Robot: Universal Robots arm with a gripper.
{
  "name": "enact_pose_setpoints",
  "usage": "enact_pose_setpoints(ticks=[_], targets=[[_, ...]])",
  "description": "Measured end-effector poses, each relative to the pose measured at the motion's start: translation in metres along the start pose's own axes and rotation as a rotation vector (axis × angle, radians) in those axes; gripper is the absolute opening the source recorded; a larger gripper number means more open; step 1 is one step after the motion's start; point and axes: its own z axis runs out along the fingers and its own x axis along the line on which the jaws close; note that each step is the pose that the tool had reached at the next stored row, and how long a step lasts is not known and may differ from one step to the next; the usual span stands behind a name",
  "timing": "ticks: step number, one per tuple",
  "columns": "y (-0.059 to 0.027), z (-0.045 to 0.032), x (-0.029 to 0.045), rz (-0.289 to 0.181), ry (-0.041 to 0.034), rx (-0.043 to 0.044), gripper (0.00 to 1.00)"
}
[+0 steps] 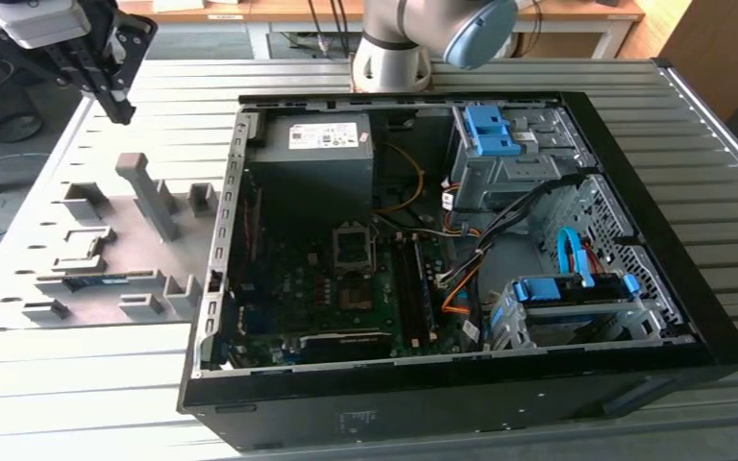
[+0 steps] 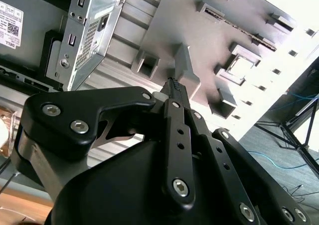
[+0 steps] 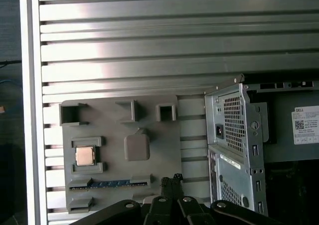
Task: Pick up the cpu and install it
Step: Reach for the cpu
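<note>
The cpu [image 3: 84, 156], a small square chip with a dull silver face, lies flat in a holder of the grey parts tray [image 3: 164, 150]. It also shows as a pale square [image 2: 240, 65] in the second wrist view. My gripper [image 1: 122, 113] hangs in the air at the exterior view's upper left, above the tray's far end and apart from the chip. Its fingertips [image 3: 172, 181] are shut together with nothing between them, as the second wrist view [image 2: 173, 83] also shows. The metal-framed socket [image 1: 354, 248] sits on the motherboard inside the open computer case [image 1: 676, 279].
The tray [image 1: 126, 250] carries upright holders, a tall post [image 1: 141, 182] and a blue memory stick [image 1: 103, 280]. A grey power supply with a white label [image 1: 311, 144], cables and blue drive brackets [image 1: 491, 130] fill the case. The slatted metal table [image 1: 61, 384] surrounds everything.
</note>
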Motion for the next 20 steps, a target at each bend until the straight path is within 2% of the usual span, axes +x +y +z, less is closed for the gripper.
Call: enact_pose_setpoints(ticks=[20], targets=[[-0.0020,-0.0002,0.0256,0.000,0.0000,0.0000,0.10]])
